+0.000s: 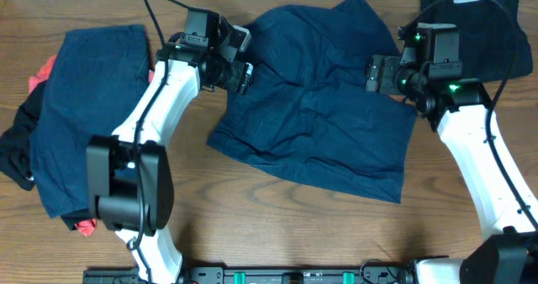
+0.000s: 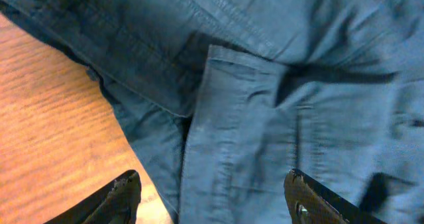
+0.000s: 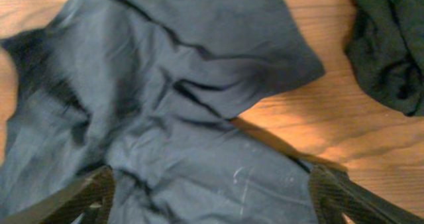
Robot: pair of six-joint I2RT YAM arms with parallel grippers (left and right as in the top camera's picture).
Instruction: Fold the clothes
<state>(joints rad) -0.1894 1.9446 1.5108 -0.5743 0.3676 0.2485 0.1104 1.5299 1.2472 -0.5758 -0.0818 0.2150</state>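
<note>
Left gripper (image 1: 241, 72): jaws spread wide, nothing between them, over the left edge of the big navy shorts (image 1: 319, 107), close above a seam and hem. Right gripper (image 1: 376, 74): likewise spread wide and empty, above the right side of the same garment. Wooden table (image 1: 252, 225) beneath everything. Big navy shorts rumpled and spread out at the table's middle, between both arms. Second navy piece (image 1: 84, 107) laid flat at far left, atop a heap. Black garment (image 1: 17, 149) bunched at that heap's left edge; another black garment (image 1: 514, 49) at the top right corner. Red-orange piece (image 1: 40, 74) peeking out from under the second navy piece.
</note>
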